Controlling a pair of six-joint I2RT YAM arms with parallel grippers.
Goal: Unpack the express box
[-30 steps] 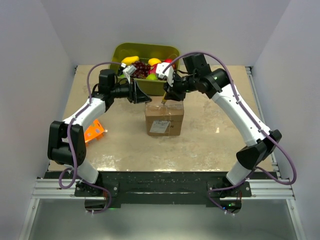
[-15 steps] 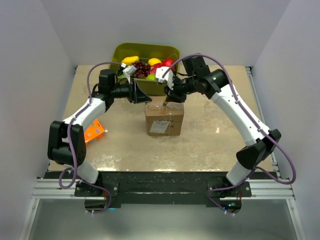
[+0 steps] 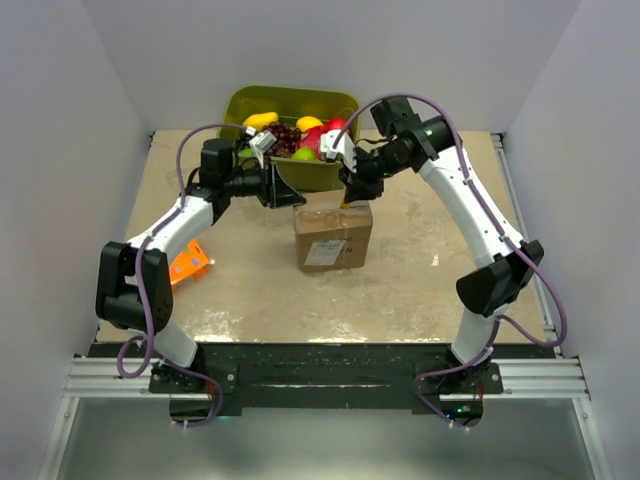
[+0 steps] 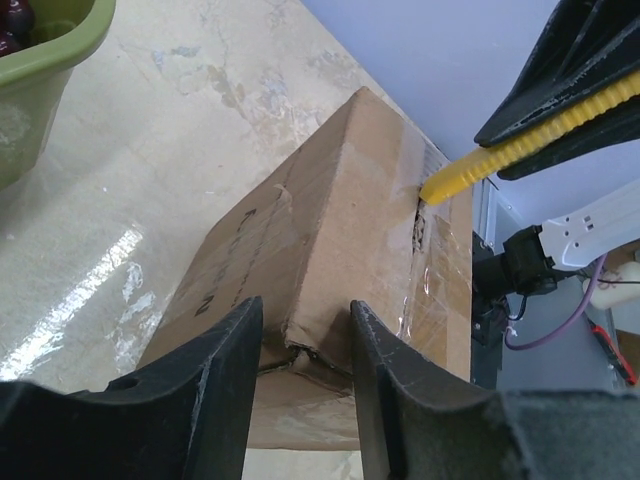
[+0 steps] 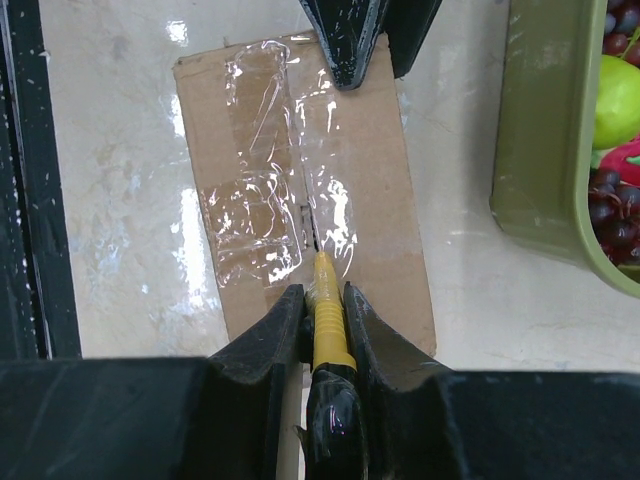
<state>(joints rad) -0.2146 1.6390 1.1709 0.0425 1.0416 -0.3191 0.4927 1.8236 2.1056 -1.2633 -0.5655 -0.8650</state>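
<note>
The express box [image 3: 333, 235], a brown taped carton with a white label on its near side, stands mid-table. My left gripper [image 3: 289, 196] is at its far left top corner. In the left wrist view that gripper [image 4: 305, 320] is clamped on that corner of the box [image 4: 340, 230]. My right gripper [image 3: 351, 193] is shut on a yellow and black cutter [image 5: 328, 310]. The cutter's tip rests on the clear tape along the seam of the box's top [image 5: 370, 170]. In the left wrist view the cutter [image 4: 520, 150] touches the taped seam, in from the box's edge.
An olive-green bin [image 3: 290, 105] of fruit stands right behind the box, close to both wrists; its wall [image 5: 545, 150] is just right of the box in the right wrist view. A flat orange package [image 3: 187, 262] lies at the left beside my left arm.
My right wrist and the cutter have moved to the right along the box's top, with the elbow swinging in. The box has shifted slightly right. My left arm has barely moved.
</note>
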